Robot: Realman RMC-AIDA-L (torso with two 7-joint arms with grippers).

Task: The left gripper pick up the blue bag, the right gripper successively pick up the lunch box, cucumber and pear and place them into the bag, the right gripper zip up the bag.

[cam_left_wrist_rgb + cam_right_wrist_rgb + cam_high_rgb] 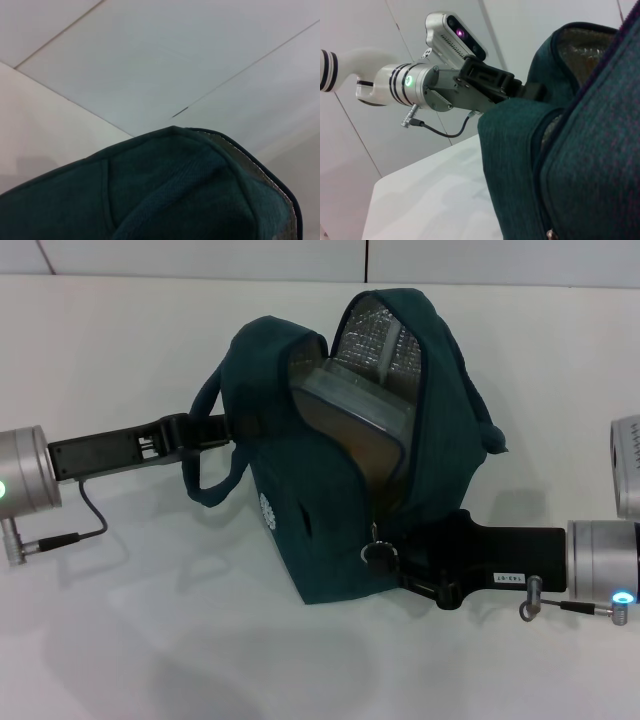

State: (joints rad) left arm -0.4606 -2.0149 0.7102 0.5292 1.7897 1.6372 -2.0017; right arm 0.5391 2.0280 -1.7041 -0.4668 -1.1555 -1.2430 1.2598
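Your left end effector (215, 427) holds the blue bag (330, 530) by its side while your right end effector (400, 555) sits at the zipper on the bag's front.

Starting on the left, your left arm reaches in level over the white bench (120, 640), and its fingers are closed on the bag's upper left side, next to the carry strap (205, 490). The bag stands in the middle of the bench with its lid still open, the silver lining (375, 340) showing and the lunch box (350, 405) tilted inside the opening. To the right, your right end effector presses against the bag's lower front corner by the round zipper pull (378, 553); you cannot tell from any view whether those fingers are apart or pinched together.
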